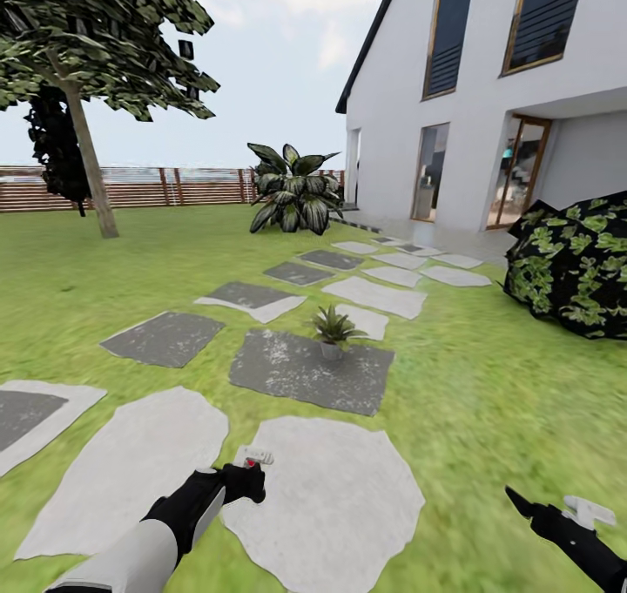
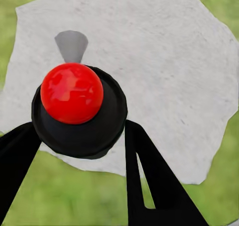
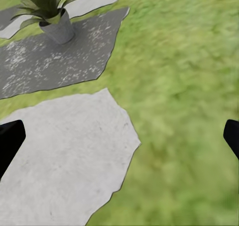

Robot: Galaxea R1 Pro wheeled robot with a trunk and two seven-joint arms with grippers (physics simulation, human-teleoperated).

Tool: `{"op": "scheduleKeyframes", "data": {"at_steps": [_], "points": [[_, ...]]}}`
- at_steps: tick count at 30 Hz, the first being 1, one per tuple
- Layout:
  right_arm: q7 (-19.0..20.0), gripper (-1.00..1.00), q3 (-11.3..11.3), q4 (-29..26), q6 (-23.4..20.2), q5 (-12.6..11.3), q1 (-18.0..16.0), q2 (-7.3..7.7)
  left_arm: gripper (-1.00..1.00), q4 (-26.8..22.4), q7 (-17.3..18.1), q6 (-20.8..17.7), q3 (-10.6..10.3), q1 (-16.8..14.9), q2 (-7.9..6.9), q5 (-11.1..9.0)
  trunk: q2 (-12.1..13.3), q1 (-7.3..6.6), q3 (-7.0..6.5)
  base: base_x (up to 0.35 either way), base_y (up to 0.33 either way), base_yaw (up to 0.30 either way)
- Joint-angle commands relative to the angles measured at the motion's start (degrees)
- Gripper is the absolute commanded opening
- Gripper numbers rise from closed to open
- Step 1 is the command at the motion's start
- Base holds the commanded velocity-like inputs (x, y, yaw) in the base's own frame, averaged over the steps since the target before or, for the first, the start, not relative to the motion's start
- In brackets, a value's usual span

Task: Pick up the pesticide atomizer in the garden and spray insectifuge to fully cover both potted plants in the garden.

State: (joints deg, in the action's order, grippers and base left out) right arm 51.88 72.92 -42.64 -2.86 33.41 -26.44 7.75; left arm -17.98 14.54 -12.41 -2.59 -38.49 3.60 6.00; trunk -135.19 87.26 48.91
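Nearest the head camera, at about seven o'clock, the left gripper [image 1: 246,475] is clamped around the pesticide atomizer [image 1: 252,459]; the left wrist view shows its fingers [image 2: 149,176] on either side of the dark round body, with the red nozzle spot [image 2: 72,92] on top. The bottle looks small, light and rigid, and its smooth rounded sides look slippery, so a firm hold low on the body, clear of the whitish trigger head, seems wisest. At five o'clock the right gripper [image 1: 557,515] hangs unclenched and empty, its fingers wide apart. Beyond the left hand lies a pale stepping slab [image 1: 322,506]. Further out toward twelve o'clock, one spiky potted plant [image 1: 332,327] stands upright on a dark slab [image 1: 287,371]. The lawn [image 1: 488,401] surrounds them.
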Motion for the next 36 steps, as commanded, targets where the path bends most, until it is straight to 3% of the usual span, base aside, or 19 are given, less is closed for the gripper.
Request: {"op": "scheduleKeyframes", "data": {"at_steps": [1,20,36], "points": [[0.42,1.0,0.29,-0.08,-0.3,0.24,-0.1,0.0,-1.0,-0.13,0.23,-0.24,0.04,-0.01,0.0,0.59,-0.03,0.02,0.06,0.334,0.0,0.0],[0.41,1.0,0.29,-0.08,-0.3,0.12,-0.1,-0.01,-1.0,-0.16,0.23,-0.24,0.04,-0.01,0.0,0.59,-0.03,0.02,0.06,0.334,0.0,0.0],[0.5,1.0,0.29,-0.08,-0.3,0.14,-0.1,-0.02,-1.0,-0.16,0.23,-0.24,0.04,-0.01,0.0,0.59,-0.03,0.02,0.06,0.334,0.0,-0.088]]}}
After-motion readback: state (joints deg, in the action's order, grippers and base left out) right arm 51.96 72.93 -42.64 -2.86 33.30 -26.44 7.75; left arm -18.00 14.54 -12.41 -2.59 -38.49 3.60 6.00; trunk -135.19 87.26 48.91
